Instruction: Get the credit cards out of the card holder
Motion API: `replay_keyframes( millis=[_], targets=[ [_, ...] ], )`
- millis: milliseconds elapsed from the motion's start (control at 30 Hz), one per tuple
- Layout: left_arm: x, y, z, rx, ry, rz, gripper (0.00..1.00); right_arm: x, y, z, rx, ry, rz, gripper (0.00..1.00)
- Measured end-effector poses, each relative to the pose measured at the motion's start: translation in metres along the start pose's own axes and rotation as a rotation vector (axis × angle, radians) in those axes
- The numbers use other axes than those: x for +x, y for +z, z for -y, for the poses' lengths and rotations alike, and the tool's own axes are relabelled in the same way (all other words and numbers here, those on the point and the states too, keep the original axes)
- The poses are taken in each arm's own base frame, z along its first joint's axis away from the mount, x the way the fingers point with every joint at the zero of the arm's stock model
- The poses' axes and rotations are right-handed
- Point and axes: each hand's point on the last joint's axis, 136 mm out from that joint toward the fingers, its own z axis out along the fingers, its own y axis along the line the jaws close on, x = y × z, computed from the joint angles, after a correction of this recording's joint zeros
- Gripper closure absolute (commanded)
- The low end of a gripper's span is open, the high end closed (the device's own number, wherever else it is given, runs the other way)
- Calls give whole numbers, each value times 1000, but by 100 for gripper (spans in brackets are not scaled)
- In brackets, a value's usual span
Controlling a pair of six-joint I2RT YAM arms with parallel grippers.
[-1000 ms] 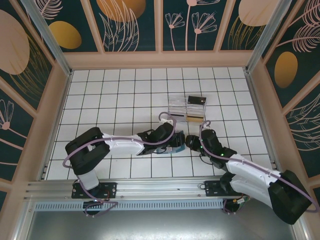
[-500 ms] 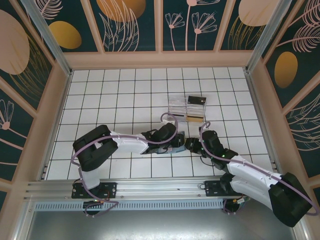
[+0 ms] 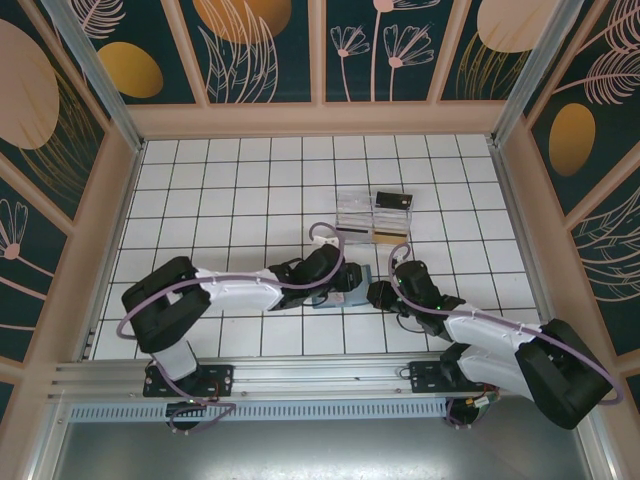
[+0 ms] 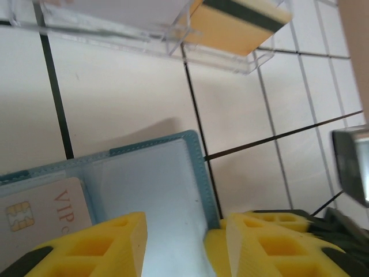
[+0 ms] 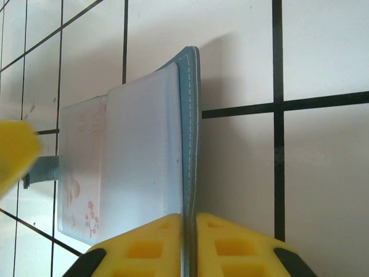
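The right gripper pinches the stitched teal edge of the card holder, which extends to its 12 o'clock near the table's centre. The left gripper, jaws partly apart, straddles the holder's clear pocket, with a chip card at its 9 o'clock. The risks are that the thin edge slips from the pinch, or that the left fingers drag the whole holder toward the clear box at 12 o'clock instead of freeing the card.
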Motion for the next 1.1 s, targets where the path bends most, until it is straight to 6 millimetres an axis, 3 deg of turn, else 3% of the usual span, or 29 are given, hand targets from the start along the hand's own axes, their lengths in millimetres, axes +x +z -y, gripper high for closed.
replay_keyframes(
  millis=[133,267,400,533,833,967,1100],
  targets=[
    [-9,-17,-3,-12,-6,44,59,1,1,3,9,3,-5,90],
    [-1,-24,-32,-85,-16,47,63,2,3,5,18,8,-10,90],
    [13,-25,-61,-159,-23,22,68,1,3,5,21,5,-10,81],
    [14,-25,-65,-167,-24,20,72,-6,1,3,45,-6,-2,73],
    [23,-18,-76,-201,-15,-5,75,-51,-16,-40,20,-71,81,69],
    [22,-17,-76,-199,-15,-3,75,-61,-14,-62,-7,-110,70,78],
    [22,-18,-77,-201,-15,1,75,-57,1,-74,-49,-106,7,87]
  ],
)
